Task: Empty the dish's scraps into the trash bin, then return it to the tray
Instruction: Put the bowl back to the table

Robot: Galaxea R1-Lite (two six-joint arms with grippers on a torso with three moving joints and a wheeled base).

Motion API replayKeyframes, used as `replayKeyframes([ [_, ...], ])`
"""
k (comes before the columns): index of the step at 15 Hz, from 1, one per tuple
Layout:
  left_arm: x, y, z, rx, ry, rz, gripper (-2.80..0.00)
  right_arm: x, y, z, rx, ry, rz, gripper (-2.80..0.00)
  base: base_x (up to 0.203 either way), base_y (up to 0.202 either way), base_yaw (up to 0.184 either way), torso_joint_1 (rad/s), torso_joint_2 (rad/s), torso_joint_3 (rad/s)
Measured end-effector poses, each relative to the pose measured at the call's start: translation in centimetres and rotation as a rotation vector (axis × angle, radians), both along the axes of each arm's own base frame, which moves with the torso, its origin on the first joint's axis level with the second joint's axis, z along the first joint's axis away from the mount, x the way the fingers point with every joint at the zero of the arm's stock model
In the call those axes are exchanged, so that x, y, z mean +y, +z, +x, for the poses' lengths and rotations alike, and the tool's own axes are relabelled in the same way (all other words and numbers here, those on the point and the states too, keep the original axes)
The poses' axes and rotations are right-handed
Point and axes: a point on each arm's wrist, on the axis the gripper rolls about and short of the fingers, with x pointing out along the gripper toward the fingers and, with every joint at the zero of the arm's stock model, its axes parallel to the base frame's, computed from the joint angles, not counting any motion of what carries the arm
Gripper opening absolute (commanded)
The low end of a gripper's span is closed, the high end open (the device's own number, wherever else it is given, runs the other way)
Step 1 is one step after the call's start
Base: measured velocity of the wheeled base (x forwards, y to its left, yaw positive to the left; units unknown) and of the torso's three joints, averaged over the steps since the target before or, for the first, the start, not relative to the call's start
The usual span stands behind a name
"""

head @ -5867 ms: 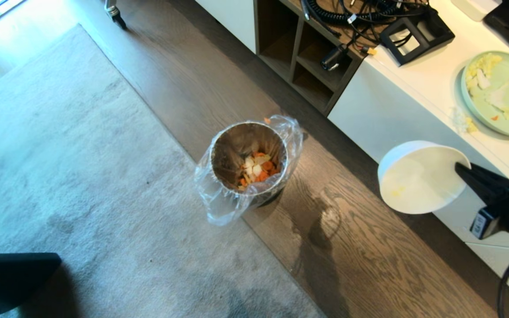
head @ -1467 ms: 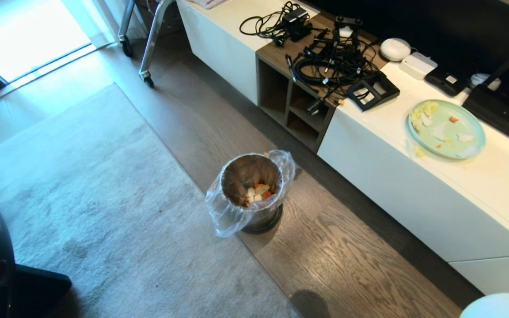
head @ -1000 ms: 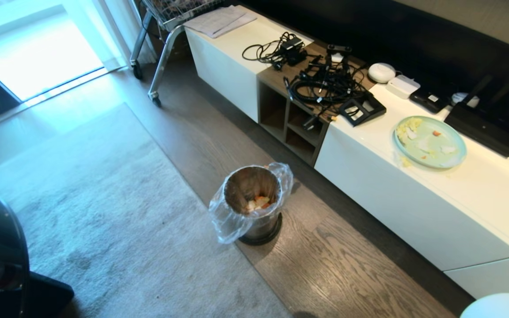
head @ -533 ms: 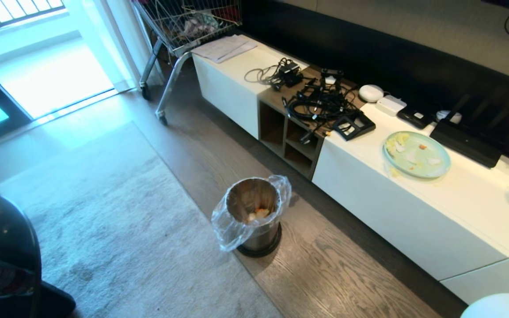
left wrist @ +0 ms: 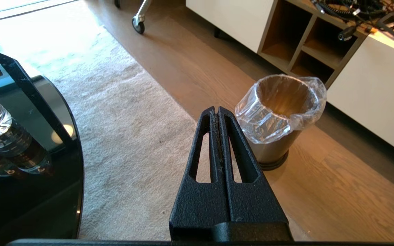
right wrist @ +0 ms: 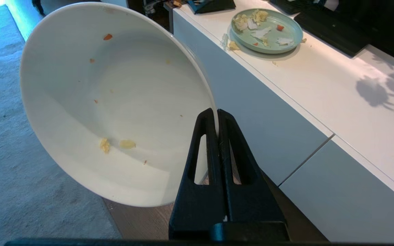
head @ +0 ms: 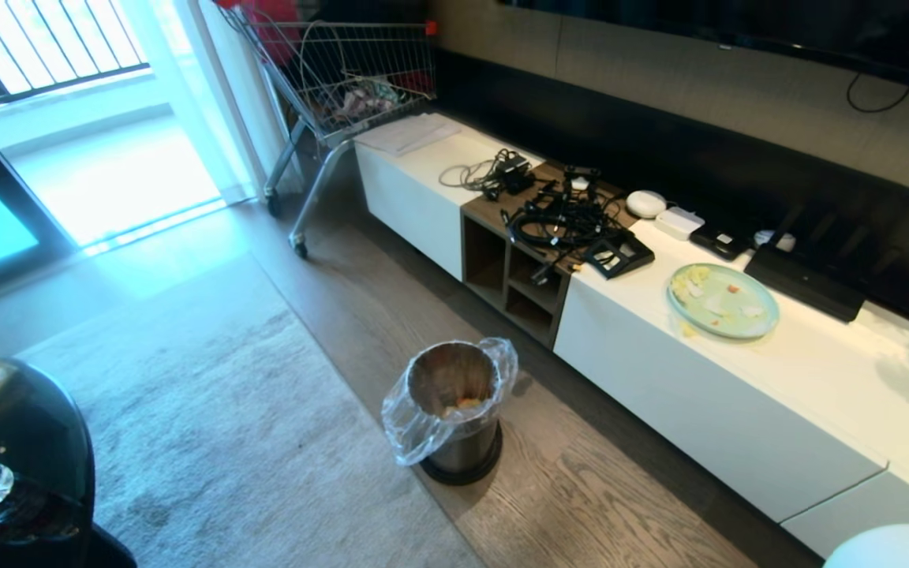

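1. Right gripper [right wrist: 216, 118]: jaws clamped on the rim of the bowl [right wrist: 115, 102], which is carried tilted on its side beside the white cabinet [right wrist: 286, 130]; only a sliver of the bowl shows at the lower right corner of the head view.
2. Left gripper [left wrist: 218, 114]: fingers pressed together, holding nothing, parked above the rug [left wrist: 132, 130].
3. Trash bin [head: 454, 410]: upright on the wood floor, scraps [head: 462, 403] lying inside; a few crumbs cling to the bowl.
4. Step in hand: emptying appears done; the return trip is under way.
5. Tray: not visible in any view. The next move calls for finding it, levelling the bowl and setting it down there.
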Motion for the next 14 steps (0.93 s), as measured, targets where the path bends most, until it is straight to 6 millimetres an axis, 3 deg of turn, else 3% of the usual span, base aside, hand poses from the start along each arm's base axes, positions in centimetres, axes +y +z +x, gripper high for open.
replayKeyframes([
  [7, 0.00, 0.00, 0.00, 0.000, 0.000, -0.001, -2.80, 0.00, 0.00, 0.00, 0.000, 0.000, 0.000, -2.80, 0.000, 0.000, 0.000, 0.001, 0.00, 0.197],
  [14, 0.00, 0.00, 0.00, 0.000, 0.000, -0.001, -2.80, 0.00, 0.00, 0.00, 0.000, 0.000, 0.000, -2.80, 0.000, 0.000, 0.000, 0.002, 0.00, 0.023],
])
